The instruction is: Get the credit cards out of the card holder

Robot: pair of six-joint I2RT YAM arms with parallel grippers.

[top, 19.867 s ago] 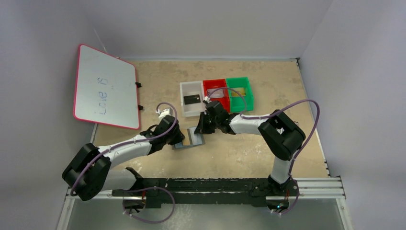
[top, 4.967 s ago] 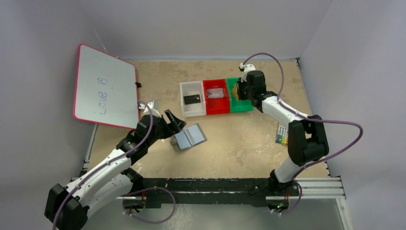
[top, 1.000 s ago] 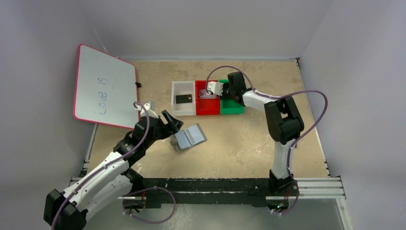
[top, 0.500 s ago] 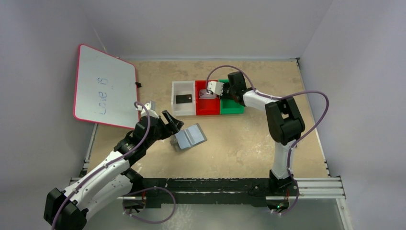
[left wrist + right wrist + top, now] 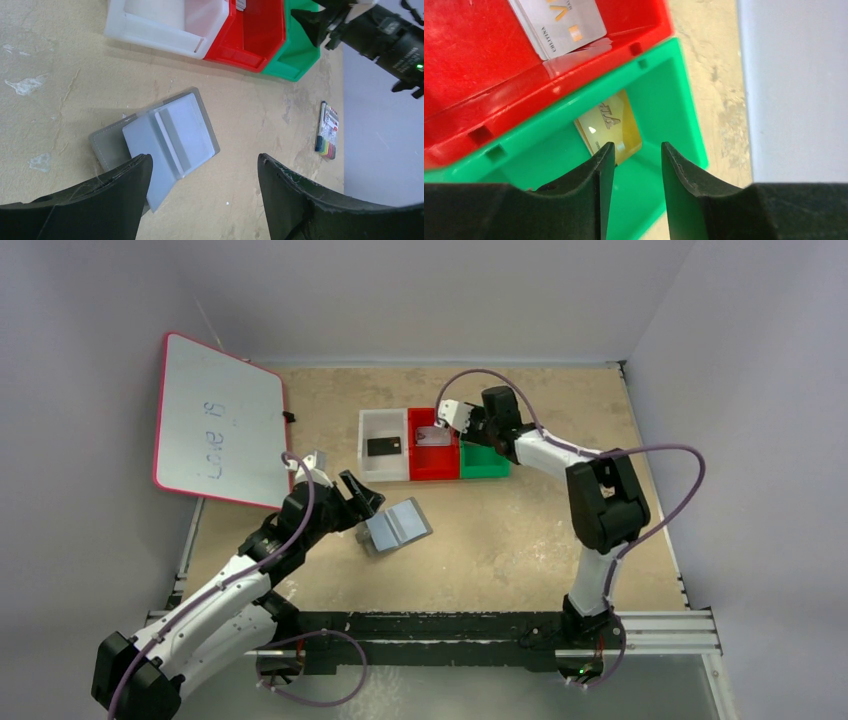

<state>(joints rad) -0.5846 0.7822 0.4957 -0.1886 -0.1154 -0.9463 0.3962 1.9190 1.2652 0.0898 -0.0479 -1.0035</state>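
Note:
The grey card holder (image 5: 398, 526) lies spread open on the table, its bluish pockets (image 5: 170, 135) facing up. My left gripper (image 5: 204, 160) hovers open well above its back-left edge, holding nothing. A black credit card (image 5: 390, 446) lies in the white tray (image 5: 383, 420). A silvery card (image 5: 556, 22) lies in the red tray (image 5: 469, 55). A gold card (image 5: 609, 127) rests on the floor of the green tray (image 5: 664, 100). My right gripper (image 5: 638, 146) hangs over the green tray (image 5: 478, 435), open, with nothing between its fingers.
The three trays stand side by side at the back middle. A white board with a pink rim (image 5: 215, 420) leans at the left wall. A multicoloured marker pack (image 5: 327, 130) lies on the table to the right of the card holder.
In the last second my right gripper has drawn back to the right over the green tray and its jaws have widened. The left arm and the card holder have stayed still.

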